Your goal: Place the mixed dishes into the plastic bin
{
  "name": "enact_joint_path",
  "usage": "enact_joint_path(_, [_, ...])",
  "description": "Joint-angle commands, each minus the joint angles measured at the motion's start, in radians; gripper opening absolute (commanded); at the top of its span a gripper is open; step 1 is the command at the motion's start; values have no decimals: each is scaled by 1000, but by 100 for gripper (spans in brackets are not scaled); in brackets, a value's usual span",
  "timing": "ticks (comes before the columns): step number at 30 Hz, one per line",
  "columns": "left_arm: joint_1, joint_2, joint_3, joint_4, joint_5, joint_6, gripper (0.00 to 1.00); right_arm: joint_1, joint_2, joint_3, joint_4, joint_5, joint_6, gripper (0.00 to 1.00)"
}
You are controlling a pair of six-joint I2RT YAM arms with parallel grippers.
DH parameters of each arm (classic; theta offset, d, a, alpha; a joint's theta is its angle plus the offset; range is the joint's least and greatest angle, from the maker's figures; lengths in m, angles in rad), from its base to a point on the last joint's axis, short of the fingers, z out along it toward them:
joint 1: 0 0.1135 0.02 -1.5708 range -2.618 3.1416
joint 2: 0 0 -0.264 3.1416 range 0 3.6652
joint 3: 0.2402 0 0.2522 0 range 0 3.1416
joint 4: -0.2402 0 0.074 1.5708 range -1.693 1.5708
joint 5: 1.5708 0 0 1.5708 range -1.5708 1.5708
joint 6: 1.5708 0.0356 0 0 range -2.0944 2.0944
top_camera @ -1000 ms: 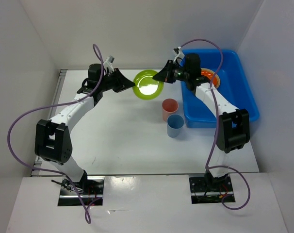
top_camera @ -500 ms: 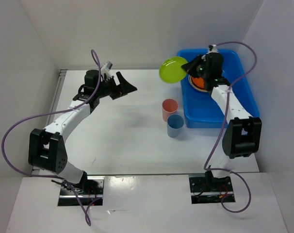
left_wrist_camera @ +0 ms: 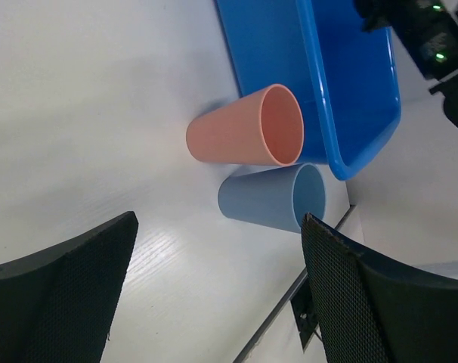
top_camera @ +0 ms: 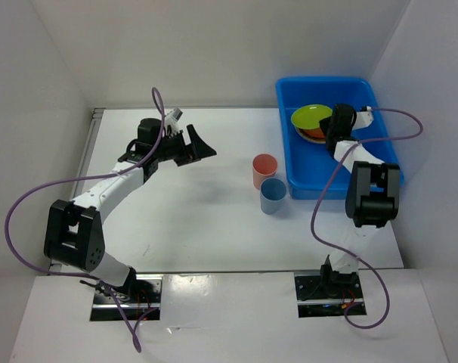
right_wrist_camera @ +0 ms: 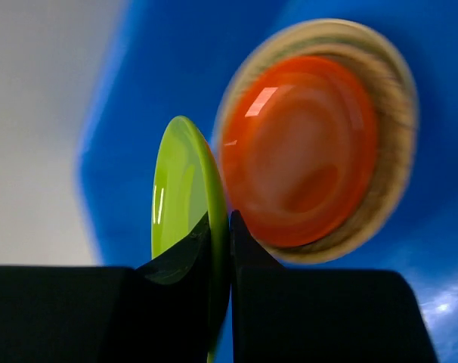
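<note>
Left end effector: the left end effector (top_camera: 197, 147) hangs over the left-centre of the desk (top_camera: 184, 219), jaws spread wide and empty. A second ago it was pinching the plate's rim in a mid-air handover, so its share of that pass is done.
Cups: the salmon cup (top_camera: 264, 170) and blue cup (top_camera: 273, 195) stand touching each other just left of the bin, unmoved. Both are upright with mouths up and long axes vertical. They are not yet binned and, by my reading, come next.
Bin: the bin (top_camera: 283, 144) sits at the right of the desk, its long side running away from the arms.
Lime plate: the lime plate (top_camera: 312, 116) has travelled from over the desk into the bin. It is now above the orange plate (right_wrist_camera: 301, 151) and woven tray (right_wrist_camera: 384, 57). Its face points up with a slight tilt, and being round it has no long axis.
Right end effector: the right end effector (right_wrist_camera: 221, 249) is pressed onto the lime plate's rim, so the plate seems to need only a release.
</note>
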Motion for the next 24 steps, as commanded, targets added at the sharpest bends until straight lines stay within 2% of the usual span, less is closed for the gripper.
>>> enact_joint_path(1, [-11, -33, 18, 38, 30, 38, 95, 1, 53, 72, 89, 153, 42, 0])
enact_joint_path(5, [-51, -10, 66, -14, -9, 86, 95, -8, 148, 163, 46, 164, 42, 1])
enact_joint_path(7, [-68, 16, 101, -50, -43, 118, 95, -8, 204, 195, 35, 164, 42, 7])
enact_joint_path(9, [-100, 49, 122, -71, -87, 138, 95, -17, 247, 238, 11, 153, 42, 26])
enact_joint_path(10, [-111, 63, 150, -99, -106, 159, 95, -28, 259, 253, 1, 136, 26, 40])
enact_joint_path(11, [-121, 89, 165, -113, -127, 170, 95, -28, 270, 285, -17, 110, 16, 60])
enact_joint_path(12, [-146, 103, 184, -128, -153, 181, 95, -28, 282, 298, -54, 110, 6, 96])
enact_joint_path(15, [-190, 154, 254, -177, -256, 215, 95, -37, 268, 309, -126, 121, -7, 99])
enact_joint_path(18, [-217, 203, 326, -222, -345, 238, 95, -37, 187, 223, -135, 121, -27, 99])
enact_joint_path(21, [-247, 249, 379, -232, -392, 262, 95, -37, 45, 85, -94, 121, -52, 99])
enact_joint_path(24, [-278, 303, 446, -251, -437, 273, 95, -28, -103, -18, -82, 38, -63, 99])
